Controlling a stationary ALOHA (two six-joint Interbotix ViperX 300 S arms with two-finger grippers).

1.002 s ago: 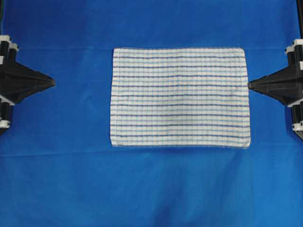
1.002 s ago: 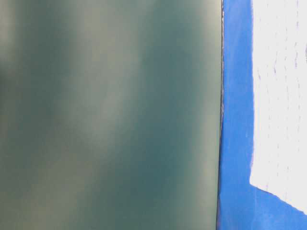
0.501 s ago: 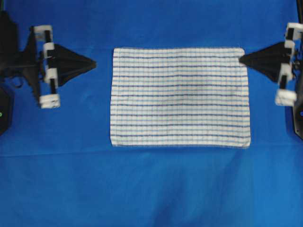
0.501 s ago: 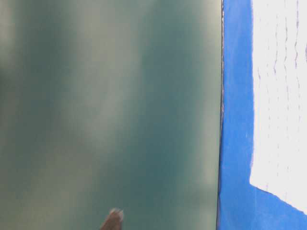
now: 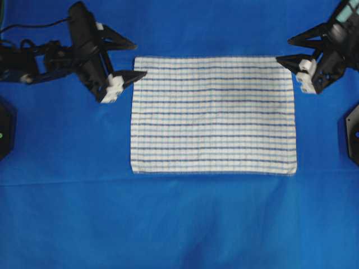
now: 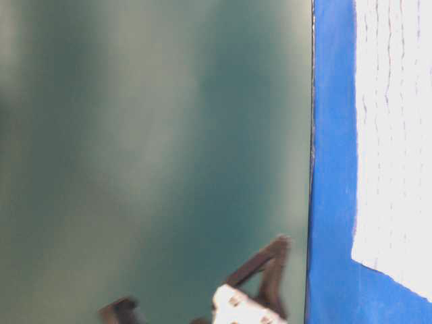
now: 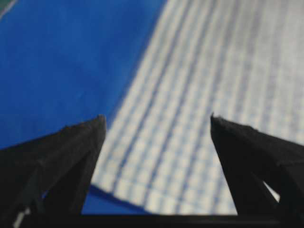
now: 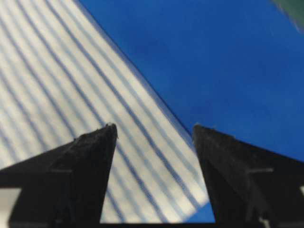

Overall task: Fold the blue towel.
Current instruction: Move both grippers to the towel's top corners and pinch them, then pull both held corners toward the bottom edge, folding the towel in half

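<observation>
The blue towel point(image 5: 213, 115), white with thin blue stripes in a fine check, lies flat and unfolded in the middle of the overhead view. My left gripper point(image 5: 140, 58) hangs open at its far left corner, one fingertip over the towel's left edge. My right gripper point(image 5: 282, 50) hangs open at the far right corner. In the left wrist view the towel point(image 7: 213, 71) and its corner show between the spread fingers of the left gripper point(image 7: 156, 118). The right wrist view shows the towel point(image 8: 57, 85) with its corner between the right gripper's point(image 8: 153, 126) fingers. Neither holds anything.
A large plain blue cloth point(image 5: 179, 224) covers the table under the towel. Black arm bases sit at the left edge point(image 5: 4, 131) and right edge point(image 5: 352, 131). The table-level view shows the towel point(image 6: 395, 135), the blue cloth point(image 6: 331, 169) and a black finger point(image 6: 270, 270).
Both grippers were shut at the table's sides; they have swung in toward the towel's far corners and opened wide. The towel has not moved.
</observation>
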